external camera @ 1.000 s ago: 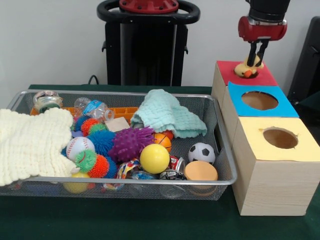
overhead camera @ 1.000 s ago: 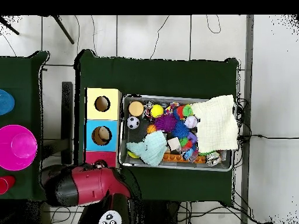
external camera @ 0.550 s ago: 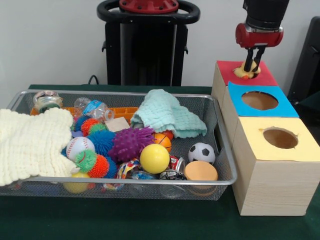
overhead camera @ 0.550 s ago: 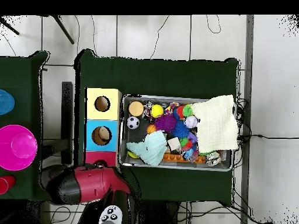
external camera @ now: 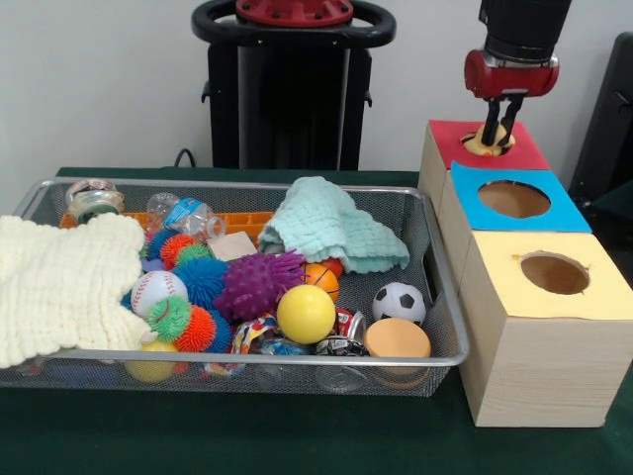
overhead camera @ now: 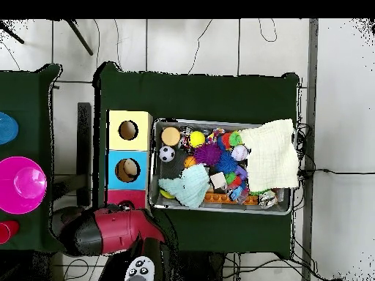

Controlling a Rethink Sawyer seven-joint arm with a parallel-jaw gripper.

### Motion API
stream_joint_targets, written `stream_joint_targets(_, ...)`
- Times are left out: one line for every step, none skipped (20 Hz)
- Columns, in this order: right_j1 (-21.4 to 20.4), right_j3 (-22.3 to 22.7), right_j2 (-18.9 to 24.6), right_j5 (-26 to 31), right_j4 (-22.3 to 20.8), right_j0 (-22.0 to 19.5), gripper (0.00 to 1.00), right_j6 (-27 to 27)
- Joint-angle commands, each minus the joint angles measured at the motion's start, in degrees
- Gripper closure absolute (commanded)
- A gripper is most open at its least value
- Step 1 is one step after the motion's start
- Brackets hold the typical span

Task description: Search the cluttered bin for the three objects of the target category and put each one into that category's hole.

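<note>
From the front, the gripper (external camera: 497, 121) hangs over the red-topped box (external camera: 514, 150) at the far end of a row of three wooden boxes. Its two dark fingers (external camera: 490, 124) are closed on a small yellow toy (external camera: 492, 141), seemingly a duck, which sits low in the red box's hole with only its upper part showing. Next in the row is the blue-topped box (external camera: 554, 206), then the yellow-topped box (external camera: 593, 297) nearest the camera; both holes are uncovered. Beside the boxes on the green worktop (external camera: 297, 435) stands a wire mesh bin (external camera: 440, 297) full of toys: a purple spiky ball (external camera: 255, 284), a smooth yellow ball (external camera: 306, 314), a small soccer ball (external camera: 399, 302), a baseball (external camera: 156, 289) and an orange disc (external camera: 397, 338). A mint cloth (external camera: 331, 233) lies heaped at the back (an orange ball peeks from under it), and a cream cloth (external camera: 59, 282) drapes over the bin's left end.

From overhead, the red arm (overhead camera: 110, 230) covers most of the red-topped box (overhead camera: 126, 197), so the gripper and toy cannot be made out. The blue-topped box (overhead camera: 117, 170) and yellow-topped box (overhead camera: 139, 121) line up along the bin (overhead camera: 154, 165). The cream cloth (overhead camera: 271, 154) spills over the bin's opposite end.
</note>
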Motion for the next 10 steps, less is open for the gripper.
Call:
stream_joint_targets(2.5,2.0,0.8,-4.7,2.0,-1.9,1.0,12.5)
stream_joint_targets(2.5,2.1,0.8,-4.8,2.0,-1.8,1.0,12.5)
stream_joint_targets(2.5,2.3,0.8,-5.1,1.9,-1.8,1.0,12.6)
stream_joint_targets(2.5,2.4,0.7,-5.2,1.9,-1.8,1.0,12.6)
stream_joint_targets(2.6,2.5,0.7,-5.5,1.9,-1.7,1.0,12.7)
stream_joint_targets(2.6,2.6,0.6,-5.6,1.8,-1.7,1.0,12.7)
stream_joint_targets(2.8,2.9,0.7,-6.2,1.8,-1.8,1.0,12.8)
stream_joint_targets(2.8,3.0,0.7,-6.2,1.7,-1.7,1.0,12.8)
stream_joint_targets(2.8,3.1,0.6,-6.4,1.7,-1.7,1.0,12.8)
stream_joint_targets(2.8,3.2,0.6,-6.5,1.7,-1.6,1.0,12.8)
